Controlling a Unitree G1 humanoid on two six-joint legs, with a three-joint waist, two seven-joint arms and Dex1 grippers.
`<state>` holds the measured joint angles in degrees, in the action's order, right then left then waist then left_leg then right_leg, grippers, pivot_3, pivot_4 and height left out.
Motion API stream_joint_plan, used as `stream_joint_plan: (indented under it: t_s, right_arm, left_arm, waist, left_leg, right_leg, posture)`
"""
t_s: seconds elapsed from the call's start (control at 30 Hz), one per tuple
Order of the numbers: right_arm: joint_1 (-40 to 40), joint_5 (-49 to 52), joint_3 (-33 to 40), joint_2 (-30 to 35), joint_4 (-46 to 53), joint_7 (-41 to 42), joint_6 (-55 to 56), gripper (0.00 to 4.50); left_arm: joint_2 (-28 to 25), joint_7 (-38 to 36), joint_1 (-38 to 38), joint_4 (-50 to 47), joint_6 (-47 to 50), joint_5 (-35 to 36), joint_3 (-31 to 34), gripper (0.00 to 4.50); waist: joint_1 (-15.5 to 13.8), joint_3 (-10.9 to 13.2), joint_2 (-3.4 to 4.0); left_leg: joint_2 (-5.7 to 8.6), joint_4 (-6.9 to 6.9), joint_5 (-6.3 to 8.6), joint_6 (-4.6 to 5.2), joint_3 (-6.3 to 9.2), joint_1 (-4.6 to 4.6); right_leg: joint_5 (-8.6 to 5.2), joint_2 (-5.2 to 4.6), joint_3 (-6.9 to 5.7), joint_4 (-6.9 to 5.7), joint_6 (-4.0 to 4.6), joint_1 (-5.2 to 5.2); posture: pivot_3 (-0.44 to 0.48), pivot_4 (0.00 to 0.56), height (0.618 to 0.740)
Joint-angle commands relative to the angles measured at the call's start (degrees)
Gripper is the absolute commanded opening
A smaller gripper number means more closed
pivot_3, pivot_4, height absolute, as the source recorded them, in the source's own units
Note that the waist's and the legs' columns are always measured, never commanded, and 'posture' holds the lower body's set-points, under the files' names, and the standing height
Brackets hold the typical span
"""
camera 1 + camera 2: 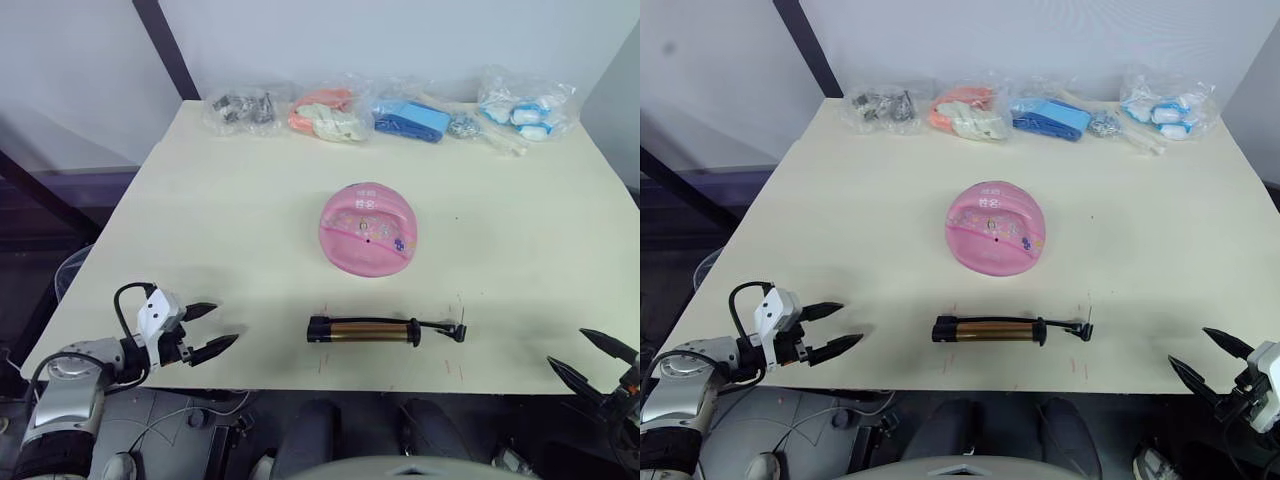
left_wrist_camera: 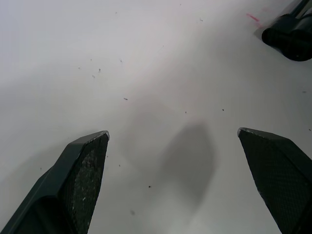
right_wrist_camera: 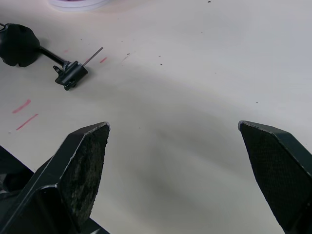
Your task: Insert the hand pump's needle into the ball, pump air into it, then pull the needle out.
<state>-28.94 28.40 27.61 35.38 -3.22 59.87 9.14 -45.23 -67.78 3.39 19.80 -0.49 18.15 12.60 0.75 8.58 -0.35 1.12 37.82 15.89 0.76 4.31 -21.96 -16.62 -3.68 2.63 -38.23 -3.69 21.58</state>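
The pump (image 1: 364, 329) lies along the table's (image 1: 200, 230) near edge, its needle (image 3: 92, 56) at the right end; the ball (image 1: 369, 228) sits mid-table, its printed writing too small to read. Left gripper (image 1: 208, 329) at the near-left corner and right gripper (image 1: 592, 356) off the near-right corner have fingers spread, holding nothing.

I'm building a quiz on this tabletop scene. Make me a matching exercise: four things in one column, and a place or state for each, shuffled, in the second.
Column one:
1. ball
2. hand pump
3. left end effector
4. clear bags

Column two:
A. in a row along the table's far edge
B. lying flat near the table's front edge, touched by nothing
C. open, over the table's front left corner
D. at the middle of the table, beyond the pump

Pairs: 1-D, 2-B, 3-C, 4-A
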Motion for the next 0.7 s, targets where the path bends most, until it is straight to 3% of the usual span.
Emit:
stream_joint_plan:
  t_s: [0.03,0.4,0.7]
  right_arm:
    - [-0.6,1.5,2.1,0.3,1.1,1.1,0.6,4.45]
    - [-0.9,3.1,2.2,0.1,0.3,2.8,-1.0,4.45]
    - [-2.1,5.9,1.8,0.0,6.6,6.5,-0.7,4.45]
  left_arm:
    - [-0.5,0.0,0.5,-1.4,-0.6,0.8,1.6,4.50]
    - [-1.4,-2.2,-1.9,-2.1,-0.5,1.1,0.7,4.50]
    - [-0.4,-5.3,-9.8,-6.4,4.5,0.9,-4.5,4.50]
  waist:
    - [0.0,0.0,0.00]
    - [0.0,0.0,0.00]
    - [-0.1,0.0,0.00]
  left_leg:
    - [0.00,0.00,0.00,0.00,0.00,0.00]
    - [0.00,-0.01,0.00,0.00,0.00,0.00]
    - [0.02,-0.01,0.00,0.00,0.00,-0.01]
  right_leg:
    - [0.00,0.00,0.00,0.00,0.00,0.00]
    - [0.00,-0.01,-0.01,0.02,0.00,0.00]
    - [0.01,0.00,-0.04,0.02,0.00,-0.02]
  posture:
    - [0.000,0.150,0.740]
    - [0.000,0.150,0.740]
    - [0.000,0.150,0.740]
